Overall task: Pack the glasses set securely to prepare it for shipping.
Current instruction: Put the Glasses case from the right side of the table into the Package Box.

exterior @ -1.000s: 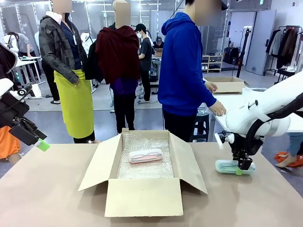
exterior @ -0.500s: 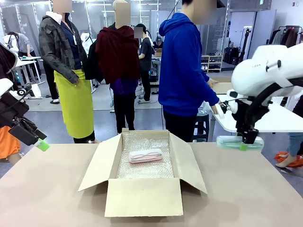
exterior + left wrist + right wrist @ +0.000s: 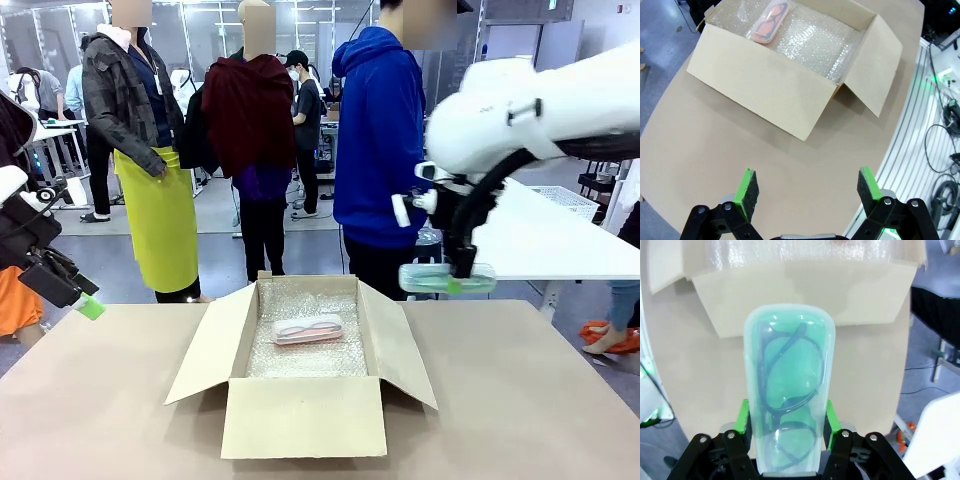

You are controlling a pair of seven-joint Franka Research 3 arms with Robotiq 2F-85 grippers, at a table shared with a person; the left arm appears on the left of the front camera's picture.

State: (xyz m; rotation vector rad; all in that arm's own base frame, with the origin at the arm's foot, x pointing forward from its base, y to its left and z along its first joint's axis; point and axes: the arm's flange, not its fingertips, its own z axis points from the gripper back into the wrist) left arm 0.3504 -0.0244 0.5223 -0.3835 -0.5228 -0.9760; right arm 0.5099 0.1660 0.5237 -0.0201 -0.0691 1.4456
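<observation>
Pinching mint case [image 3: 789,365] mid-air, R gripper [image 3: 456,284] hangs beside box [image 3: 305,416]; L gripper [image 3: 807,187] spread.

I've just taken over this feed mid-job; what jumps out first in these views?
The right gripper holds the mint case in the air above the table, to the right of the box. The open box sits mid-table, with the pink case lying on bubble wrap inside. The left gripper hangs open over the table's left side.

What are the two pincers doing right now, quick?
Left pincer: open, holding nothing.
Right pincer: closed on the mint green case.
</observation>
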